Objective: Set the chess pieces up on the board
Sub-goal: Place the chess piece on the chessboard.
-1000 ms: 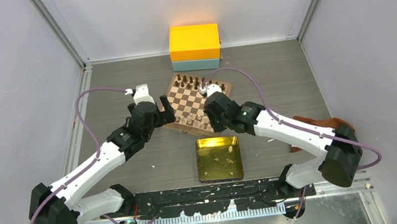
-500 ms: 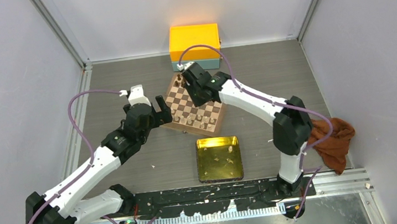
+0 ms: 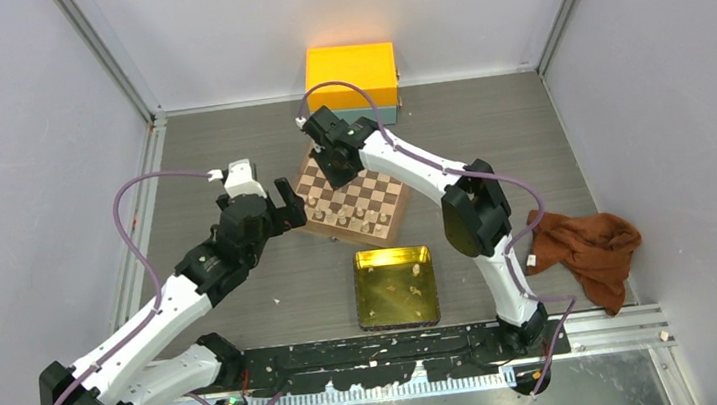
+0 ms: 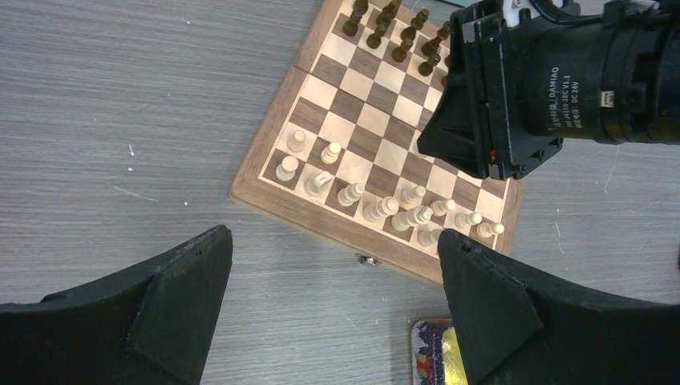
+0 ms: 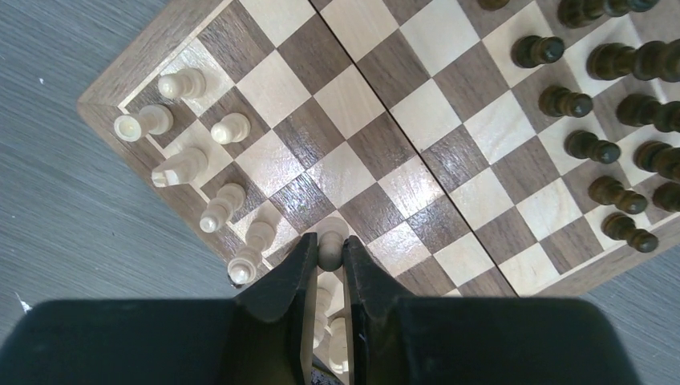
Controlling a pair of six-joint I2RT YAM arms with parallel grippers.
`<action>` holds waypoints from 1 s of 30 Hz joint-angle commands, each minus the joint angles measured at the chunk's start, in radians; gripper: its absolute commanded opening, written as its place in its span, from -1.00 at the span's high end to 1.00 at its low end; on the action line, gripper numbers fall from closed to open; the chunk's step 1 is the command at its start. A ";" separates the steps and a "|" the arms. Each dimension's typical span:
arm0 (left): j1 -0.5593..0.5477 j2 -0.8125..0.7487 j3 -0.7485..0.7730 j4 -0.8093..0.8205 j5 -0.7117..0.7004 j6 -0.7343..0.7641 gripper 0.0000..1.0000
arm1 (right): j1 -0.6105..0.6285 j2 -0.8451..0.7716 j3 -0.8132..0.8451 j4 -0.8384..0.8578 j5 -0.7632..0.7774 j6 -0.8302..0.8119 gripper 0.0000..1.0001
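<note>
Nearest the arm bases, the gold tin tray (image 3: 358, 293) sits flat on the table (image 3: 229, 156) with a few pale bits inside, too small to identify. A brown cloth (image 3: 588, 244) lies crumpled well off to the right.

The left gripper (image 3: 284, 204) hovers just off the board's left edge. Its jaws are spread wide with nothing between them. The left wrist view shows both black fingers (image 4: 168, 297) apart over bare table.

The board (image 3: 353, 203) lies flat beyond the tray, skewed so its near edge slants. The cream chess pieces (image 4: 377, 207) stand in a ragged line along that near edge, and the line follows the edge. The left wrist view shows this whole row. The top view only shows them as specks.

The right gripper (image 5: 329, 265) is over the board. The top view hides its tips under the wrist. The right wrist view shows the fingers clamped on one cream piece (image 5: 329, 245), its round head poking out past the tips. The long axis seems to run along the fingers. I can't tell if its base touches a square. It hangs above the cream side, beside the standing row.

The dark pieces (image 5: 597, 148) stand upright in two rows on the far side. The centre seam runs parallel to both sets.

Farthest back, an orange box (image 3: 351, 75) sits stacked on a teal box (image 3: 356, 117), just behind the board.
</note>
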 commanded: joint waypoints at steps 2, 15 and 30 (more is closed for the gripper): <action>-0.003 -0.033 -0.006 0.030 -0.018 -0.013 -0.99 | 0.014 0.025 0.083 -0.025 -0.041 -0.003 0.98; -0.003 -0.055 -0.027 0.030 -0.005 -0.018 -0.99 | 0.051 0.132 0.164 -0.037 -0.048 0.001 0.98; -0.004 -0.060 -0.033 0.035 -0.002 -0.019 -0.99 | 0.062 0.166 0.172 -0.030 -0.040 0.000 0.98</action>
